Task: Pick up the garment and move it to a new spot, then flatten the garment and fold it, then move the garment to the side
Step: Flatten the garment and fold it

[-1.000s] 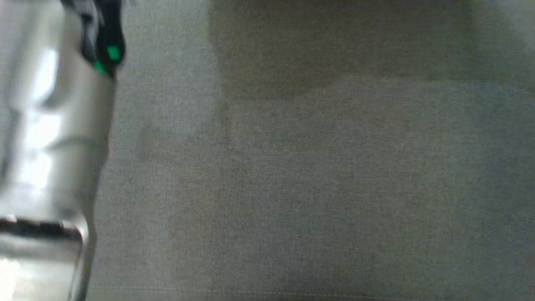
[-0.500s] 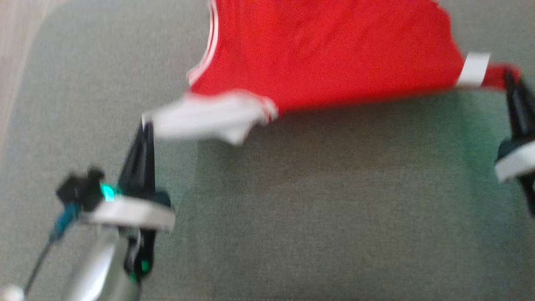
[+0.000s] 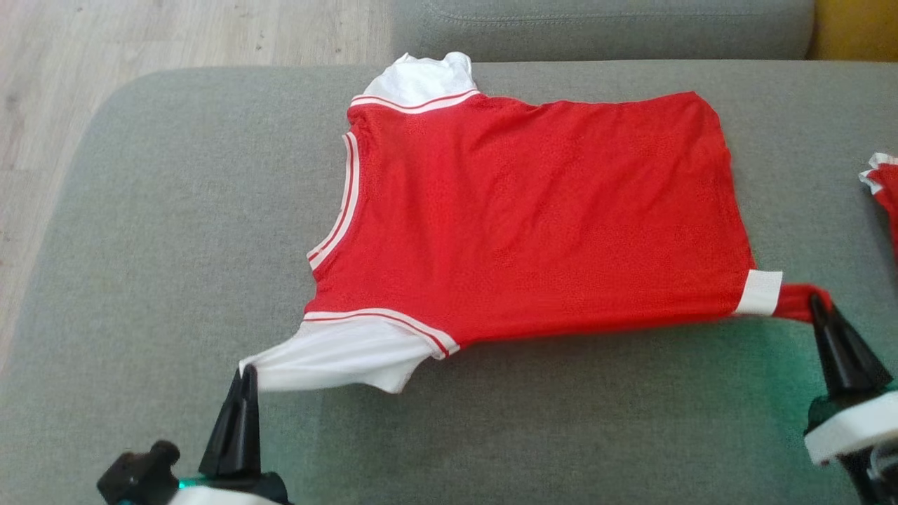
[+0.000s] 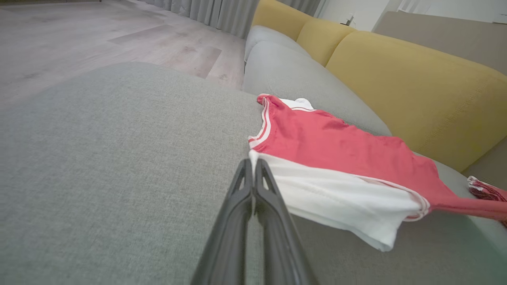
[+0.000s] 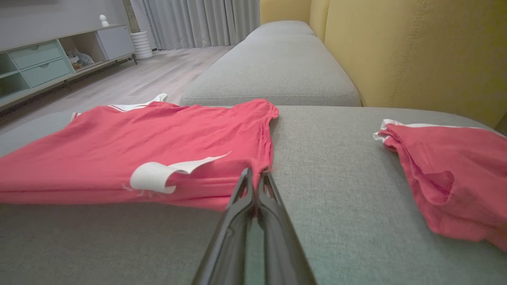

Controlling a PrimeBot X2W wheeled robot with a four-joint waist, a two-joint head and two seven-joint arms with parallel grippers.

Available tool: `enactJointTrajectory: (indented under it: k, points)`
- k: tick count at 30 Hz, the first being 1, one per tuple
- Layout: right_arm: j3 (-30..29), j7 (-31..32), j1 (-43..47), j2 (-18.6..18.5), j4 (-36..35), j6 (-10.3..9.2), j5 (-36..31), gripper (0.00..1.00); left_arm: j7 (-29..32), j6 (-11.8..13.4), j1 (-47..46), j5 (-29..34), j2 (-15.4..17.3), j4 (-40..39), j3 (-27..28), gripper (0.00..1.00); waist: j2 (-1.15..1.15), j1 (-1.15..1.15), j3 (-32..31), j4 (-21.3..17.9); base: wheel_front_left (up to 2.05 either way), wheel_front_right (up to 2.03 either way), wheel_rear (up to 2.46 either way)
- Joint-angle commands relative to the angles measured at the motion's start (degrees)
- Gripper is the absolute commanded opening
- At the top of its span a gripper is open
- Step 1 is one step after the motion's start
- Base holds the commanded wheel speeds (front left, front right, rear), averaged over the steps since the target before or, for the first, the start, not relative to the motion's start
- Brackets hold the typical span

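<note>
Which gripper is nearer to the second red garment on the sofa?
Right. The right gripper, shut on the shirt's hem corner, is near the second garment; the left gripper pinches the sleeve at the far end.

The second red garment (image 3: 885,189) at the far right runs off the head view's edge. The left gripper (image 3: 247,372) and right gripper (image 3: 817,301) hide the pinched bits of the garment (image 3: 533,210); their arms are cut off. The clutter (image 5: 79,58) in the cabinet (image 5: 43,59) is too small to name.
</note>
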Motion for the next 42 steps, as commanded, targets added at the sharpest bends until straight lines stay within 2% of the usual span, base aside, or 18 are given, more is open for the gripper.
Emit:
enactJointTrajectory:
  k: [1, 8, 14, 21, 30, 31, 32, 33, 34, 35, 42]
  points:
    - [-0.58, -0.54, 0.33, -1.5, -2.01, 0.37, -0.65, 0.0, 0.04, 0.71, -1.05, -0.46, 1.42, -2.55, 2.49, 0.0, 0.0, 0.01, -0.17, -0.1, 0.0, 0.0, 0.0]
    - [-0.75, -0.54, 1.98, -0.69, -3.07, 0.37, -1.13, 0.0, 1.61, 1.15, -1.27, -1.85, 1.14, -3.99, 2.53, 0.0, 0.0, 0.01, -0.2, -0.75, 0.0, 0.0, 0.0]
    - [1.0, -0.47, -2.57, -0.53, -0.9, 0.37, -0.45, 0.0, 2.14, -0.32, -8.99, -2.52, -0.1, -1.08, 2.04, 0.0, 0.0, 0.01, 2.4, -1.38, 0.0, 0.0, 0.0]
    - [5.37, -0.48, -12.67, -1.22, 4.54, 0.37, 0.67, 0.0, 1.33, -2.7, -23.18, -2.95, -3.15, 8.02, 1.41, 0.0, 0.0, 0.01, 7.34, -1.88, 0.0, 0.0, 0.0]
    - [11.0, -0.53, -24.49, -1.56, 12.03, 0.37, 2.24, 0.0, -2.13, -5.81, -37.19, -2.22, -4.73, 20.0, 1.98, 0.0, 0.0, 0.01, 12.47, -2.3, 0.0, 0.0, 0.0]
    - [11.5, -0.53, -25.25, -1.42, 12.63, 0.37, 2.41, 0.0, -2.33, -6.14, -38.13, -2.42, -4.97, 21.42, 2.05, 0.07, 0.0, 0.01, 12.7, -2.33, 0.0, 0.0, 0.0]
    - [11.87, -0.53, -25.85, -1.14, 13.12, 0.37, 2.74, 0.18, -2.52, -6.37, -38.9, -2.46, -5.15, 22.85, 2.06, 0.49, 0.0, 0.01, 12.84, -2.35, 0.0, 0.0, 0.0]
    - [12.18, -0.53, -26.32, -0.88, 13.52, 0.37, 2.94, 0.8, -2.74, -6.56, -39.5, -2.36, -5.28, 24.21, 2.01, 1.0, 0.0, 0.01, 12.93, -2.38, 0.0, 0.0, 0.0]
    - [12.18, -0.53, -26.32, -0.88, 13.52, 0.37, 2.94, 0.8, -2.74, -6.56, -39.5, -2.36, -5.28, 24.21, 2.01, 1.0, 0.0, 0.01, 12.93, -2.38, 0.0, 0.0, 0.0]
    - [12.41, -0.53, -26.65, -0.65, 13.93, 0.37, 3.07, 1.0, -3.01, -6.74, -39.95, -2.32, -5.5, 25.41, 2.06, 1.0, 0.0, 0.01, 12.93, -2.4, 0.0, 0.0, 0.0]
    - [10.78, -0.54, -24.54, 0.25, 12.66, 0.37, 2.78, 1.0, -4.28, -6.87, -37.67, 1.7, -5.7, 28.94, 1.94, 1.0, 0.0, 0.01, 10.77, -2.59, 0.0, 0.0, 0.0]
